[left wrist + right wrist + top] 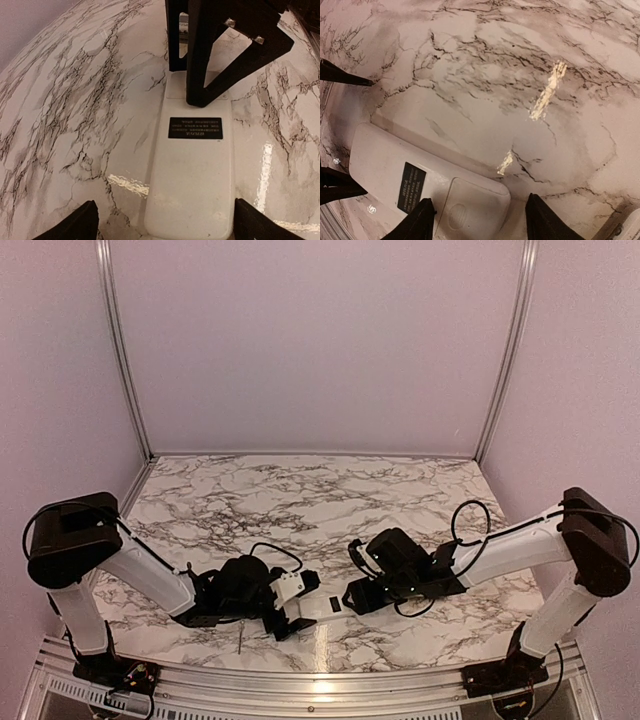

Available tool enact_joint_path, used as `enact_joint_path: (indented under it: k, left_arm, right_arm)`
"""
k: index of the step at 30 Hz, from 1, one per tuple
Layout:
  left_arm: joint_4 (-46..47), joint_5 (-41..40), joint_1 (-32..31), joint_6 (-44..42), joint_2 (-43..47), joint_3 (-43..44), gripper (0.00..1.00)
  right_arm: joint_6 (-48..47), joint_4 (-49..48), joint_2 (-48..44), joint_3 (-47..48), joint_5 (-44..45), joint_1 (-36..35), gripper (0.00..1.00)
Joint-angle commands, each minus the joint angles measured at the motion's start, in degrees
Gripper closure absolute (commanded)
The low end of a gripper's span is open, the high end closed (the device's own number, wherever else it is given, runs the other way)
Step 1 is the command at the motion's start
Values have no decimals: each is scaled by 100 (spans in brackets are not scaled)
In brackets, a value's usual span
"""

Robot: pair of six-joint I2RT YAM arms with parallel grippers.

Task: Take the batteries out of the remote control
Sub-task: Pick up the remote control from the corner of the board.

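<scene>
Remote control (325, 607) is lying back-up on the desk (300, 500), near its front edge and between the two arms. It is a long, smooth slab of white plastic with rounded corners. It is carrying a black rectangular label (195, 127) with small print too blurred to read. At one end a battery cover (470, 210) with a shallow thumb dimple is sitting shut, so the batteries are hiding from view.

The left gripper (170, 225) is holding its black fingers (80, 222) wide apart on either side of the remote's plain end. The right gripper (480, 220) is holding its wedge-shaped fingers (542, 220) partly apart around the cover end. A gap is showing on one side, so no grip is showing.

The desk is wearing a glossy marble pattern, white with grey-black veins, and is throwing back bright streaks of light. Pale lilac walls (320, 340) are closing in the space on three sides, with aluminium strips (505, 350) running up the corners.
</scene>
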State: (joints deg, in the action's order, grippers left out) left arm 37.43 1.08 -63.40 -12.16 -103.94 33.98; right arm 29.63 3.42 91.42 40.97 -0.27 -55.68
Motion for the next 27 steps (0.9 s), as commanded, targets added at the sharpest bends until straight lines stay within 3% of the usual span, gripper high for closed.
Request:
enact_joint_path:
  k: [1,19,24,27]
  left_arm:
    - [24,233,-15,-193,-196,243,4]
    - [-458,838,81,-424,-923,1082,9]
    - [-539,866,99,-436,-1111,1214,19]
    - [-565,859,108,-469,-1146,1235,33]
  right_arm:
    - [-85,-15,57,111,-104,39,40]
    - [-63,-121,-51,-80,-245,40,42]
    - [-55,-149,-125,-150,-254,35,43]
    - [-34,-149,-195,-194,-262,36,43]
